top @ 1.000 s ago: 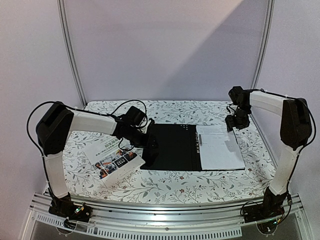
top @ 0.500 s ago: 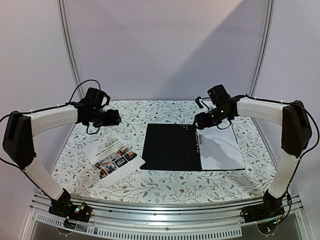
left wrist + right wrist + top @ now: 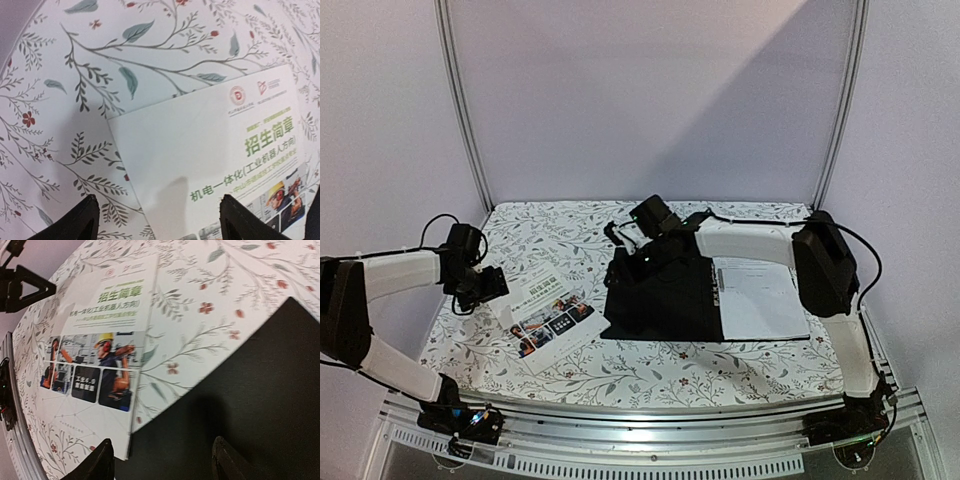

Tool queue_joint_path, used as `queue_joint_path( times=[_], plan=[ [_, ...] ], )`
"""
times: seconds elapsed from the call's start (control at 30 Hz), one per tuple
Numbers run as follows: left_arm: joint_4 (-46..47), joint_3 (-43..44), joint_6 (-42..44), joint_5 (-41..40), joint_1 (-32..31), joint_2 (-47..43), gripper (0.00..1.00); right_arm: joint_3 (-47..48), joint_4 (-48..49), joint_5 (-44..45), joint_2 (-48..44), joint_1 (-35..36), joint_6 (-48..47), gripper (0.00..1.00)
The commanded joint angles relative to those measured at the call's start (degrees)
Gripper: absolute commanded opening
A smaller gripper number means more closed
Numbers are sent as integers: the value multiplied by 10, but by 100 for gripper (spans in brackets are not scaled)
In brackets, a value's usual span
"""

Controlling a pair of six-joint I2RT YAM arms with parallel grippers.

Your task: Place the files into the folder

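The floral-patterned white desk [image 3: 650,375] carries everything. A flat rectangular folder [image 3: 665,300] lies open on it with its black inside upward. Its left edge sits beneath the right fingers [image 3: 100,462]. A white printed paper sheet [image 3: 760,300] lies flat on the half of the folder farther from those fingers. A colourful photo brochure sheet [image 3: 548,315] lies on the desk outside the folder, just ahead of the right fingers and below the left fingers [image 3: 82,220]. One corner of it reaches the folder's corner, and I cannot tell whether the two overlap. Both pairs are spread wide and hold nothing. The left fingers hover over the brochure's upper corner. The right fingers hover over black folder surface.
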Motion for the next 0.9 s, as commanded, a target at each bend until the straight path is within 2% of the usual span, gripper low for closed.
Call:
queue_joint_path(
  times=[0.0, 0.37, 0.67, 0.87],
  plan=[
    [28, -28, -24, 24, 28, -16, 82, 22, 10, -18, 40, 26, 38, 65],
    [78, -72, -32, 82, 48, 7, 78, 38, -3, -34, 94, 48, 93, 60],
    [89, -77, -32, 103, 48, 29, 76, 38, 18, -88, 109, 58, 120, 49],
    [94, -78, -34, 115, 48, 40, 76, 38, 38, -116, 117, 64, 142, 48]
  ],
)
